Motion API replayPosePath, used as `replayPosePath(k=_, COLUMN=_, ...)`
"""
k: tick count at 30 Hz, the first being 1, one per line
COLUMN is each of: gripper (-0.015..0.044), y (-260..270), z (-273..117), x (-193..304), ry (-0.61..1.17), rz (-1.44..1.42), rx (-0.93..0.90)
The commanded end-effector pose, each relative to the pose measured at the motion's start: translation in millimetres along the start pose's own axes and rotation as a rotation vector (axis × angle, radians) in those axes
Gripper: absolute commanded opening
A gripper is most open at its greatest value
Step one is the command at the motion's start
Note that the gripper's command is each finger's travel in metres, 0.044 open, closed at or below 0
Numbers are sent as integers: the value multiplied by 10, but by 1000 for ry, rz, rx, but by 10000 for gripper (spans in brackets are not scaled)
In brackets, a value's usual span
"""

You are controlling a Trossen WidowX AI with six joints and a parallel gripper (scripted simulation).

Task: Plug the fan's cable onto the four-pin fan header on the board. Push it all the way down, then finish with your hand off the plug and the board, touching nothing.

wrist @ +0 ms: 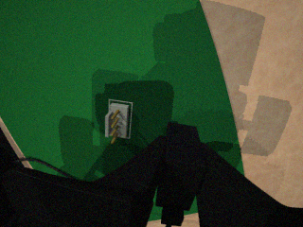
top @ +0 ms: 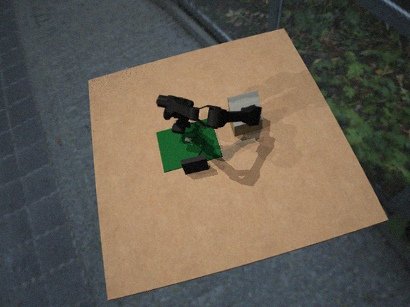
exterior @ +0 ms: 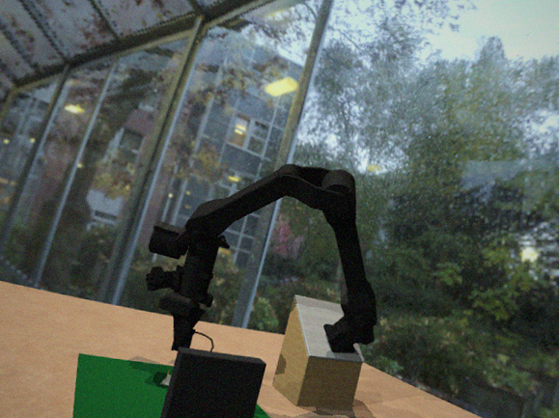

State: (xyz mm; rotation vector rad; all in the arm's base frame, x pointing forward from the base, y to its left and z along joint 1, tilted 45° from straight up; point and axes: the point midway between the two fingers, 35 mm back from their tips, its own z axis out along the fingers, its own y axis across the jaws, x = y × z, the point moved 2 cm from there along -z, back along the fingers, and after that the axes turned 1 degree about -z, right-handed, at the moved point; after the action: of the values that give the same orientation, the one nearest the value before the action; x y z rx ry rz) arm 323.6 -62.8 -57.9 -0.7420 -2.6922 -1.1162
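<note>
My gripper point(exterior: 182, 343) point(wrist: 180, 146) is shut on the black cable plug point(wrist: 176, 195), above the green board point(top: 173, 153) point(exterior: 115, 394) point(wrist: 52, 66). In the wrist view the plug is between the fingertips, to the right of the header. The white four-pin header point(top: 188, 140) point(exterior: 166, 379) point(wrist: 121, 118) stands on the board with its pins bare. The thin black cable point(exterior: 208, 335) point(wrist: 49, 164) loops beside the gripper. In the top view the fingertips blend into the dark shadow on the board.
The black fan block point(top: 195, 165) point(exterior: 212, 396) stands at the board's edge and hides part of it in the exterior view. A wooden block with a grey sloped top point(top: 243, 101) point(exterior: 329, 380) is beside the board, under the arm's base.
</note>
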Motion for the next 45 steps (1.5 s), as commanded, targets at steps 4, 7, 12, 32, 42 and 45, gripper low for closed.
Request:
replayPosePath(k=4, gripper=0, y=496, z=3, x=185, ry=5, rz=-11, rx=-7)
replayPosePath(k=7, gripper=0, y=496, z=13, x=185, ry=5, rz=-11, rx=-8)
replayPosePath(k=12, gripper=0, y=496, z=13, x=185, ry=5, rz=-11, rx=-8)
replayPosePath(k=32, gripper=0, y=508, z=-14, x=115, ry=4, rz=-9, rx=-7)
replayPosePath(k=42, gripper=0, y=510, z=180, x=113, ry=5, rz=-9, rx=-8)
replayPosePath(k=45, gripper=0, y=510, z=207, x=114, ry=5, rz=-9, rx=-8)
